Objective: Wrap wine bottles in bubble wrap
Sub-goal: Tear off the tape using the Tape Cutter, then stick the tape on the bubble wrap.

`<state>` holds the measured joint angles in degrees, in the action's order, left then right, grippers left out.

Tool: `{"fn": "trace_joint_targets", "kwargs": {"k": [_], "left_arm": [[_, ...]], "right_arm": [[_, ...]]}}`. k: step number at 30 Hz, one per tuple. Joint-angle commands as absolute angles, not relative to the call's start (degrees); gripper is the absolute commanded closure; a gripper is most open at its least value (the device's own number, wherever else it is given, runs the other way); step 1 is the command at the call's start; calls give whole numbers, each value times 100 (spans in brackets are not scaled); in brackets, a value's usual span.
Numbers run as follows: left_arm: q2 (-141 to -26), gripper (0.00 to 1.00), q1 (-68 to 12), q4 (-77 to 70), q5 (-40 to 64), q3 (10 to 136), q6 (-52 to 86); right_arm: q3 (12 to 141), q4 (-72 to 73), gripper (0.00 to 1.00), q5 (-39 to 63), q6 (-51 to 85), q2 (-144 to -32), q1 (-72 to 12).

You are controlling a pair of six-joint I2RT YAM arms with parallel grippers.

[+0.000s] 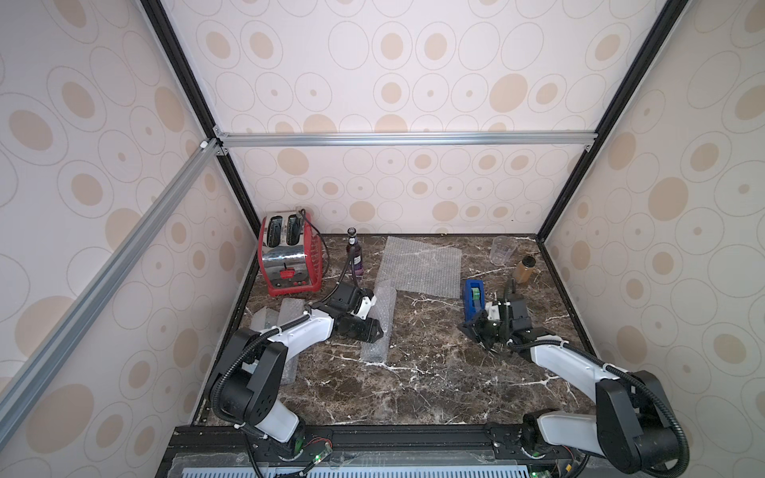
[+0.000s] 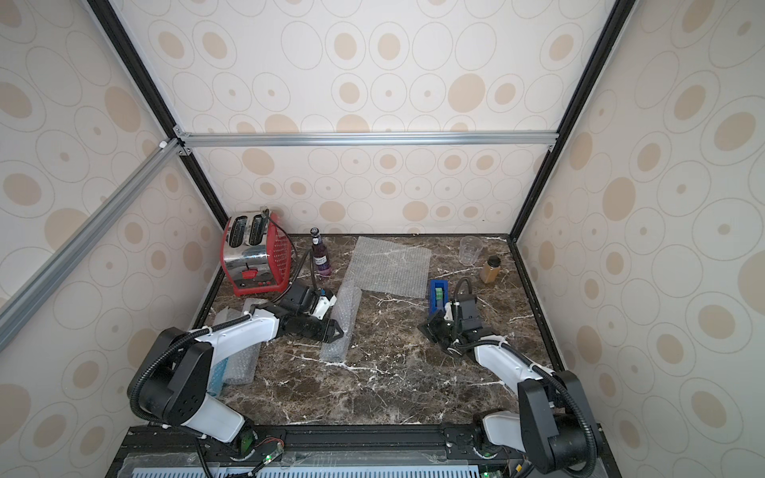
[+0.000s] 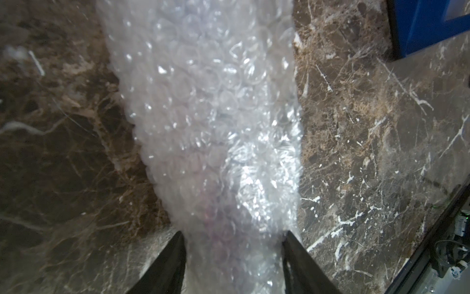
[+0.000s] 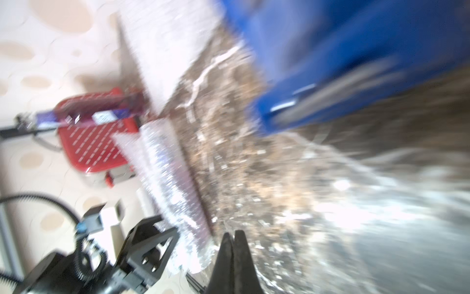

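Bubble-wrap tube (image 1: 374,349), clear, whitish and long, lay left of centre on the dark brown marble tabletop (image 1: 434,372) in both top views. A faint purple tint deep inside it in the left wrist view suggested a wine bottle within, though the bottle itself could not be made out. The left gripper (image 3: 232,234) stood about half open across the tube, one black jaw pressed against each side, so it clasped the roll. Up and to the left, an unwrapped slim purple glass bottle (image 1: 355,256) stood upright beside the red and chrome toaster (image 1: 285,256), with a flat clear bubble-wrap sheet (image 1: 422,265) just to its right. Right of centre, the right gripper (image 4: 233,235) was fully closed just below the blue tape dispenser (image 1: 474,296). That view was blurred, so whether it pinched tape could not be told. The step looked like sealing the roll. To do it well, the left jaws should press only enough to stop the wrap springing open, and the seam should be presented clear of them for taping.
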<state>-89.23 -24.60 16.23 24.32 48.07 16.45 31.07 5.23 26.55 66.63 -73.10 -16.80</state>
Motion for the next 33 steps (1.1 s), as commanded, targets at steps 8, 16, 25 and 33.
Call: {"fn": "trace_joint_targets", "kwargs": {"k": [8, 16, 25, 33], "left_arm": [[-9167, 43, -2461, 1404, 2411, 4623, 2863], [-9207, 43, -2461, 1412, 2388, 4657, 2887], [-9218, 44, -2461, 1520, 2311, 4713, 2715], [-9223, 44, -2461, 1473, 2354, 4685, 2724]], "right_arm": [[3070, 5004, 100, 730, 8345, -8965, -3649], [3467, 6927, 100, -91, 9054, -10695, -4303], [3942, 7673, 100, -186, 9418, -11520, -4546], [3976, 6985, 100, 17, 8833, -10764, -4566]]}}
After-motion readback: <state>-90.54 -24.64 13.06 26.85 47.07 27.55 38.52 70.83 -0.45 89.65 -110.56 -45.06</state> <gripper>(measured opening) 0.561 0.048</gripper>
